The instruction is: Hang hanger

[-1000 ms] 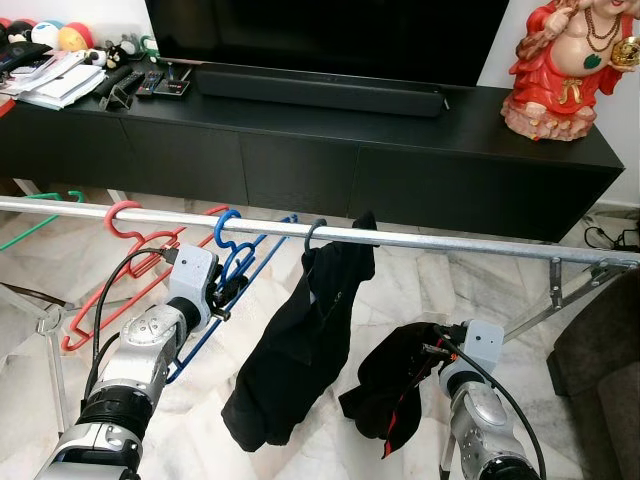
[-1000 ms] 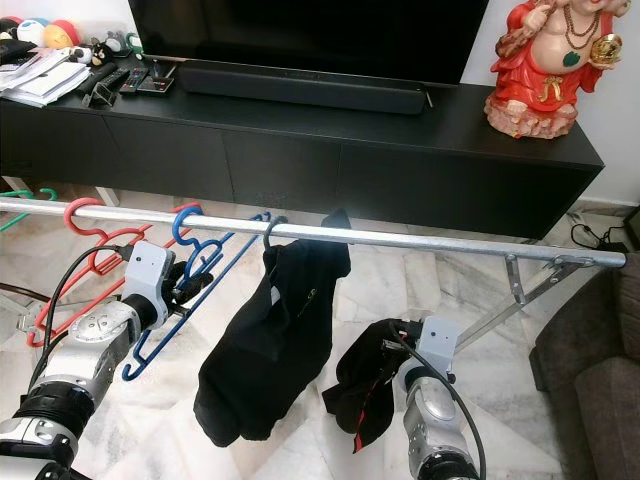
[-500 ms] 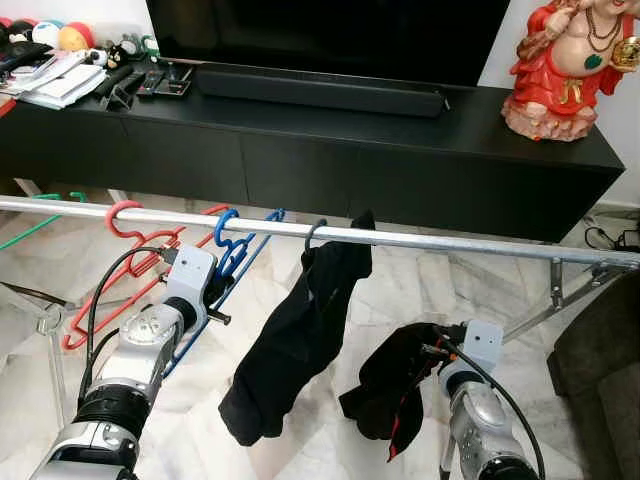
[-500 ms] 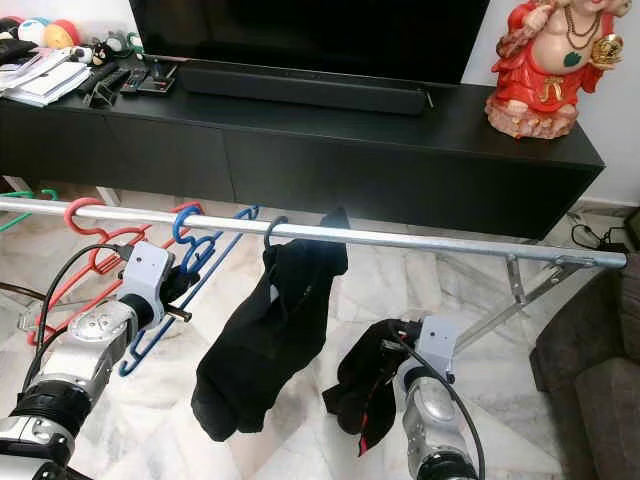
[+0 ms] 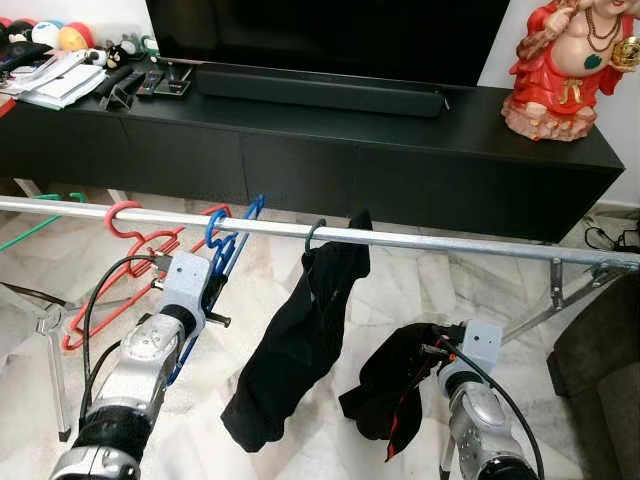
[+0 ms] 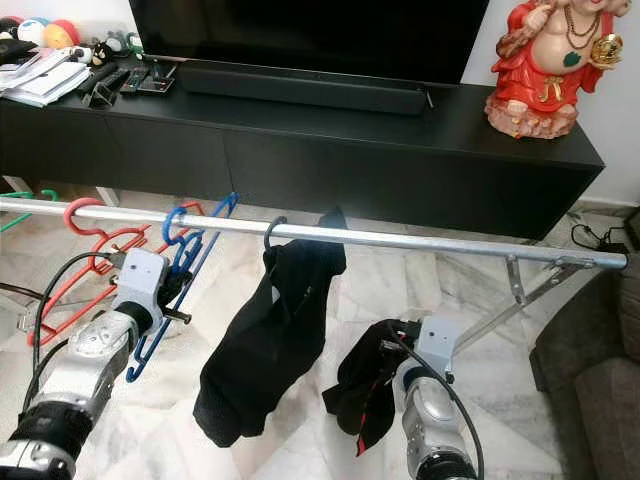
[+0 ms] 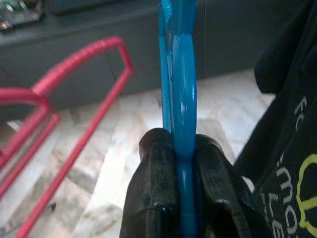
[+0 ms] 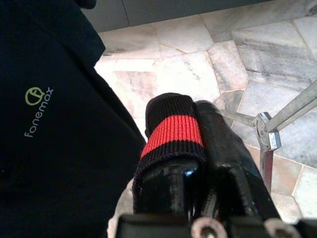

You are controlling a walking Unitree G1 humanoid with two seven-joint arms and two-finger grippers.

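So the left gripper (image 7: 181, 198) has its two black fingers pinched tight on a blue plastic hanger (image 5: 222, 250), gripping the flat body of it edge-on. From the head cam, the hook of that hanger sits over the metal clothes rail (image 5: 420, 239) just above the gripper, and its lower bar runs down past the wrist toward the floor. A red hanger (image 5: 125, 225) is hooked on the same rail just out past the left gripper on its outer side, and a bit of green hanger (image 5: 40, 222) is farther out that way.

On the inner side of the left gripper, a black T-shirt (image 5: 300, 340) hangs from the rail on a dark hanger hook (image 5: 314, 232). It's close to the blue hanger but not touching it as far as I can see. The shirt has a small green "fonemax" logo (image 8: 37, 111) in the right wrist cam.

The right gripper (image 8: 198, 163) is down low below the rail, clamped on a bunched black garment with a red-striped cuff (image 8: 172, 130) draped over the fingers.

Beyond the rail there's a long black TV cabinet (image 5: 380, 160) with a soundbar (image 5: 320, 92) and a red laughing Buddha statue (image 5: 565, 65). Marble floor (image 5: 400, 290) underneath it all.
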